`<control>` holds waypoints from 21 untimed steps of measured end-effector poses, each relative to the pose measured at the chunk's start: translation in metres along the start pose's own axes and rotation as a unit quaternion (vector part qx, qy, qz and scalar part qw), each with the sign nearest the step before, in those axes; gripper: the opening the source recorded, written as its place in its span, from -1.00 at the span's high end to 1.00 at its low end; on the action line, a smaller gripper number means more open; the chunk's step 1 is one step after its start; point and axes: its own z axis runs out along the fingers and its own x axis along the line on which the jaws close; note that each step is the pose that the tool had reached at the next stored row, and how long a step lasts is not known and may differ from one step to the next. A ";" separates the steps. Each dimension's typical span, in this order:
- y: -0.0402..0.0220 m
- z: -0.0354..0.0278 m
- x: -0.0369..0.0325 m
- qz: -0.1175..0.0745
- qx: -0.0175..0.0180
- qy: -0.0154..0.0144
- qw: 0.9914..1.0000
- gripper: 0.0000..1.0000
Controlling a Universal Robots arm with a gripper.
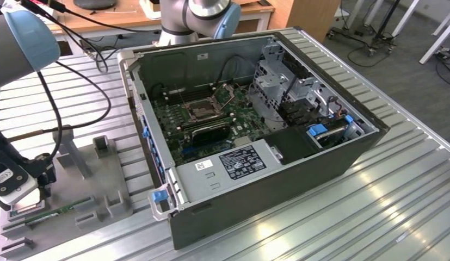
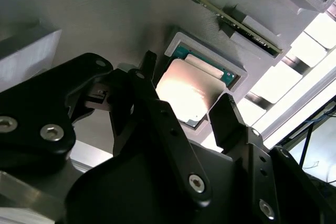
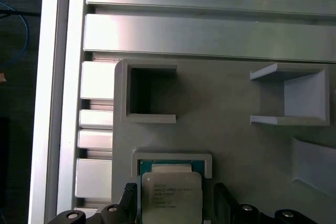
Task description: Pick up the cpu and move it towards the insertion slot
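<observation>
The cpu (image 3: 170, 195) is a small square chip with a pale silvery top and a green rim, lying flat in a raised recess of the grey tray (image 3: 226, 135). My gripper (image 3: 174, 196) hangs just above it, open, with one black finger (image 3: 129, 199) close to one side of the chip and the other finger standing a little off the opposite side. In the second wrist view the cpu (image 2: 191, 90) gleams between the same fingers (image 2: 227, 115). In the exterior view the gripper (image 1: 22, 198) is low at the exterior view's left. The insertion slot (image 1: 203, 109) sits mid-motherboard inside the open computer case (image 1: 283, 179).
A thin green memory stick (image 1: 61, 209) lies on the tray beside the gripper. Grey blocks and open pockets (image 3: 149, 95) rise from the tray. The ribbed metal table (image 1: 370, 212) carries the case. Black cables (image 1: 57, 109) hang from the arm.
</observation>
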 end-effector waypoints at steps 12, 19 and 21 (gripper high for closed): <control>0.0010 0.0003 0.0024 0.000 0.000 0.000 1.000 -0.36; 0.0013 0.0005 0.0037 0.000 0.000 0.000 1.000 -0.36; 0.0013 0.0005 0.0040 0.000 0.000 0.000 1.000 -0.36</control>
